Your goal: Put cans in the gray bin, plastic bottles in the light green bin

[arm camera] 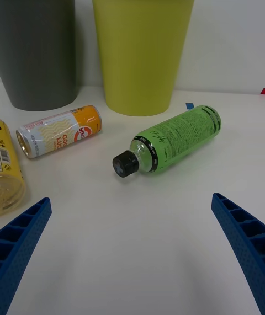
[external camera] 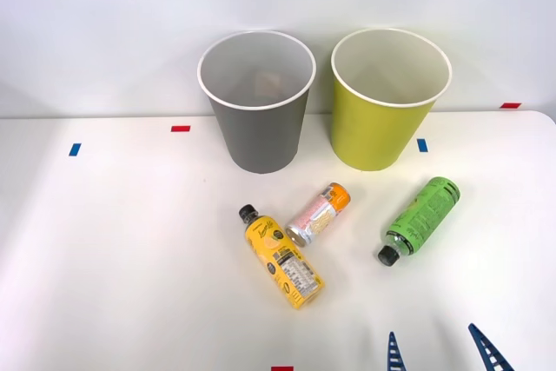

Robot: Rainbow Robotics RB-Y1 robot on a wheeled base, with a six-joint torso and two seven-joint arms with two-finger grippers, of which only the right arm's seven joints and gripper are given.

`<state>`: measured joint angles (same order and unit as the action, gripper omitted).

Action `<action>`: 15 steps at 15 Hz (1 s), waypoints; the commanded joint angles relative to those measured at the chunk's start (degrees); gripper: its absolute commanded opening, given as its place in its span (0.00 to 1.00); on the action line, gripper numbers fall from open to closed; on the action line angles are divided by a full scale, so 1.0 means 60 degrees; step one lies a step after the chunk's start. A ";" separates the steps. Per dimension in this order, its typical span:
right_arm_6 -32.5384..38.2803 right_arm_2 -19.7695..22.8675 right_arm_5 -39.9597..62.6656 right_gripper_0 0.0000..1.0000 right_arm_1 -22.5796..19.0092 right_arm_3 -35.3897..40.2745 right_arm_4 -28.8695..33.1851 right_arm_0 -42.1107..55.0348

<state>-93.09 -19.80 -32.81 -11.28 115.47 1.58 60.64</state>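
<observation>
The gray bin and the light green bin stand side by side at the back of the white table. In front of them lie a pale pink can with an orange end, a yellow bottle and a green bottle, both black-capped. My right gripper is open at the table's front edge, just short of the green bottle's cap, holding nothing.
Blue tape marks and red tape marks dot the table. A pale wall rises behind the bins. Bare tabletop stretches to the left of the yellow bottle.
</observation>
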 commanded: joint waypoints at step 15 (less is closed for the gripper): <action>0.0002 0.0004 0.0004 1.00 0.0006 0.0003 0.0000 0.0001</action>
<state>-93.07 -19.78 -32.79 -11.26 115.48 1.58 60.64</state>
